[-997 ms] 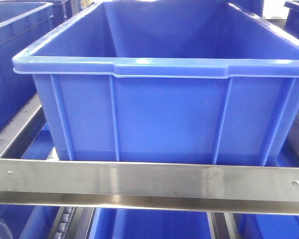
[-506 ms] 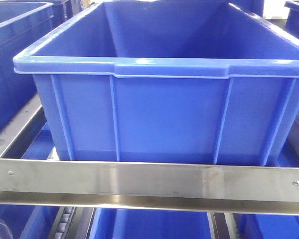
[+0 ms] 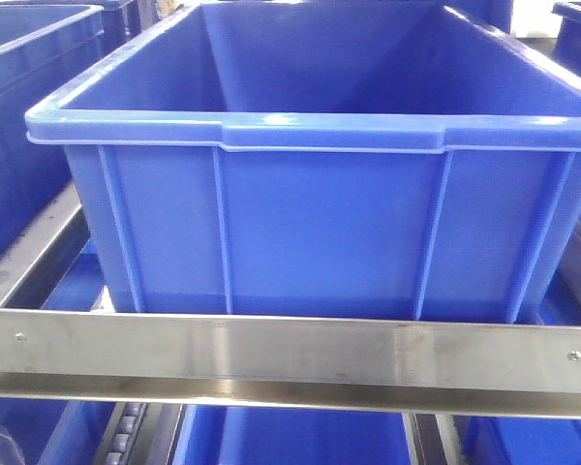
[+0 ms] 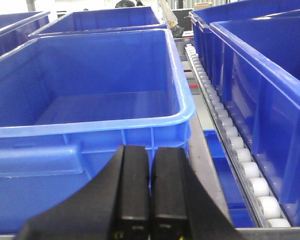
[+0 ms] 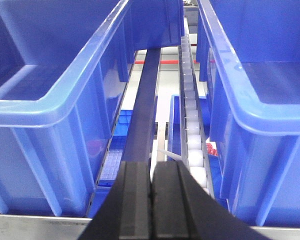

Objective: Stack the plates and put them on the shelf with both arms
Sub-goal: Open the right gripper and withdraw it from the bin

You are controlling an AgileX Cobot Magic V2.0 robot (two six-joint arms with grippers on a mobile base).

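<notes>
No plates anywhere in view. Both claws, left claw and right claw, pressed together, holding nothing. Could bump the blue bin rim if pushed forward blindly.

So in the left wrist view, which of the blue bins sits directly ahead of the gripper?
The blue bin with its near rim just beyond the shut left gripper. The other bins stand further back or to the right, past the roller track.
</notes>
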